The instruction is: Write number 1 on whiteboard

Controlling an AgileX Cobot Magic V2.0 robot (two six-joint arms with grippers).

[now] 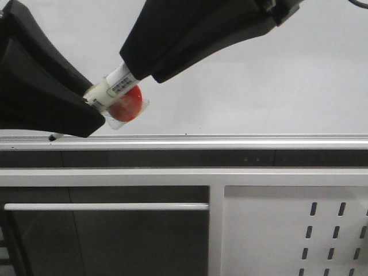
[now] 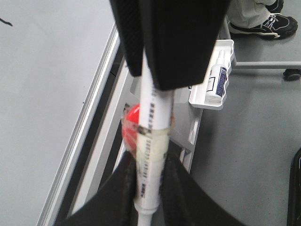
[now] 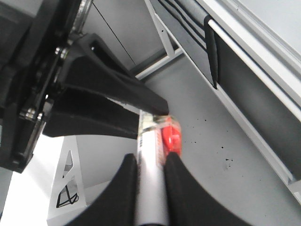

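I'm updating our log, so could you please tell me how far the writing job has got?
Done: the marker is picked up. In hand: left gripper and right gripper both clamp it, perhaps uncapping or handing over. Left: the whiteboard shows no stroke in front view, so the 1 remains to be written.

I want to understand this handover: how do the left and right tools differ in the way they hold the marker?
In the front view the left tool comes in low from the left and grips the marker at its taped section beside the red ball. The right tool reaches down from the upper right and grips the bare white barrel further up. Both are dark and closed on the same marker in front of the whiteboard.
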